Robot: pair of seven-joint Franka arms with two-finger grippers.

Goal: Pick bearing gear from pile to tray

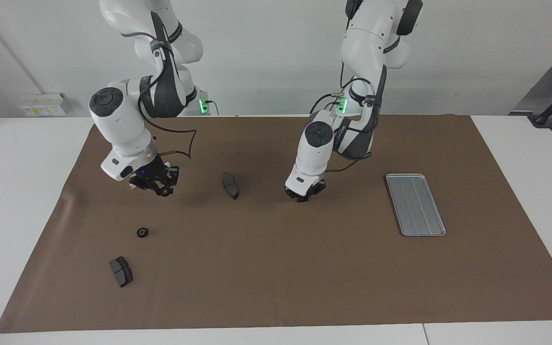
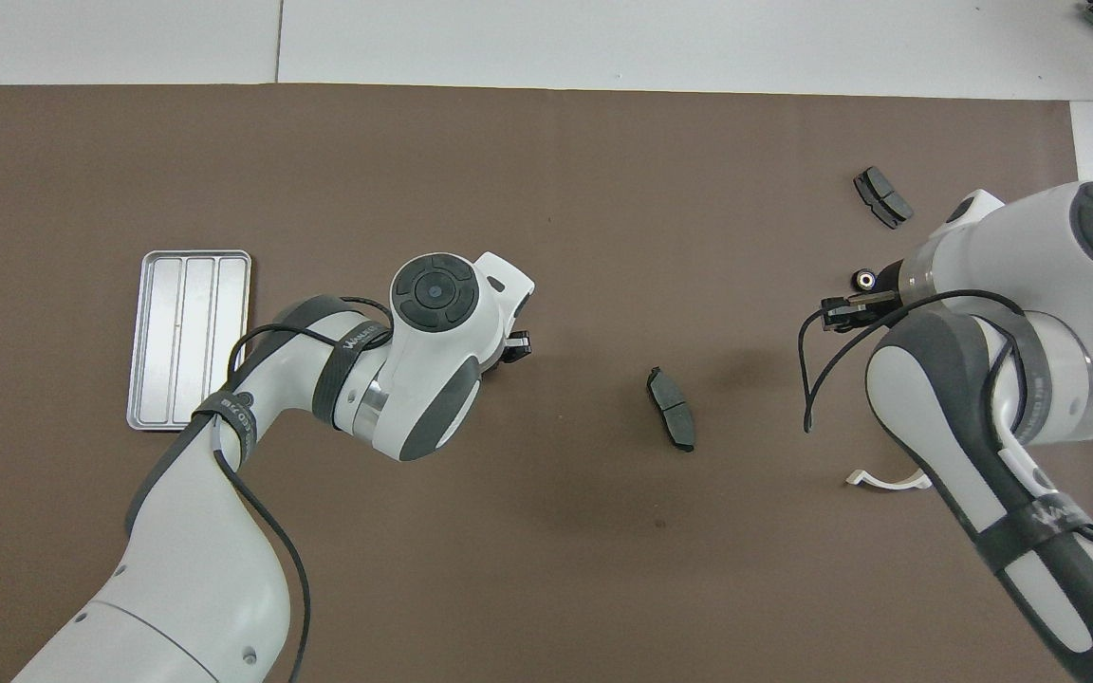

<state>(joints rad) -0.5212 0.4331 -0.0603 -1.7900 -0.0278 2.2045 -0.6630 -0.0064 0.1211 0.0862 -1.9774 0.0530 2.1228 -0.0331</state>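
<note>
A small black ring, the bearing gear, lies on the brown mat toward the right arm's end. My right gripper hangs over the mat beside that ring. My left gripper is shut and low at the mat, between a black wedge pad and the silver tray. Whether anything sits between its fingertips is hidden. The tray holds nothing.
A second black pad lies farther from the robots than the ring. A white half-ring bracket lies by the right arm, nearer to the robots. The brown mat covers the table's middle.
</note>
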